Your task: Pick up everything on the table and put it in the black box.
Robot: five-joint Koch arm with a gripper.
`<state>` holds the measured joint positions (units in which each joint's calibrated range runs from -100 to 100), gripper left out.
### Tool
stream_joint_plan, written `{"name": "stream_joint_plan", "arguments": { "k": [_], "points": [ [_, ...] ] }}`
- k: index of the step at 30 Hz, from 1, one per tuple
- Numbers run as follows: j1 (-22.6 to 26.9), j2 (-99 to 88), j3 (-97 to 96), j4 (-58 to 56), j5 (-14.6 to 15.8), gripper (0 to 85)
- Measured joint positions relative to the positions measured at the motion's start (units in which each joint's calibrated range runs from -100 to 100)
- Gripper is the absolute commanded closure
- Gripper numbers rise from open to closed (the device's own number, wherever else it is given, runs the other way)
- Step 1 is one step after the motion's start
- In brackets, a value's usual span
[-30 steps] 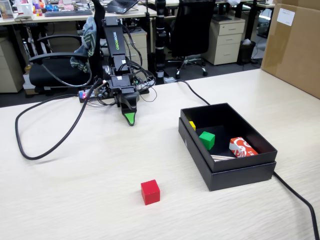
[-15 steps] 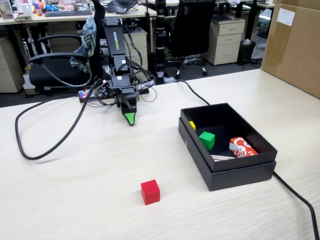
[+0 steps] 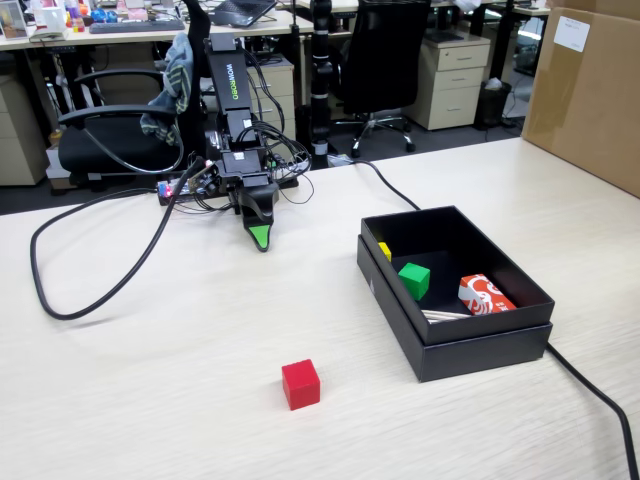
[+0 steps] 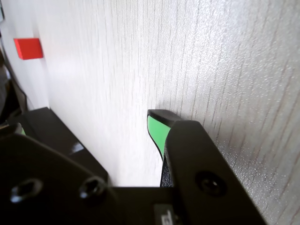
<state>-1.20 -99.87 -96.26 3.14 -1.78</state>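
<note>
The red cube (image 3: 300,384) sits alone on the beige table (image 3: 150,400), near the front. It also shows in the wrist view (image 4: 28,48), far off at the top left. The black box (image 3: 455,345) stands to the right of it; its corner shows in the wrist view (image 4: 51,129). My gripper (image 3: 259,238) hangs at the back of the table, tip down just above the surface, far from cube and box. In the wrist view one green-padded finger (image 4: 157,130) shows with bare table beside its pad. The other jaw's tip is hidden. The gripper holds nothing.
In the box lie a green cube (image 3: 414,280), a small yellow piece (image 3: 385,250) and a red-and-white packet (image 3: 484,296). A black cable (image 3: 60,300) loops across the table's left. Another cable (image 3: 600,395) runs by the box. A brown carton (image 3: 590,90) stands at the right.
</note>
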Motion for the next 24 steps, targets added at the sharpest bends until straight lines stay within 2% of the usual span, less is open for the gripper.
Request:
{"name": "stream_joint_plan", "arguments": {
  "k": [24],
  "points": [
    [0.0, 0.0, 0.5, -0.1, 0.0, 38.2]
  ]
}}
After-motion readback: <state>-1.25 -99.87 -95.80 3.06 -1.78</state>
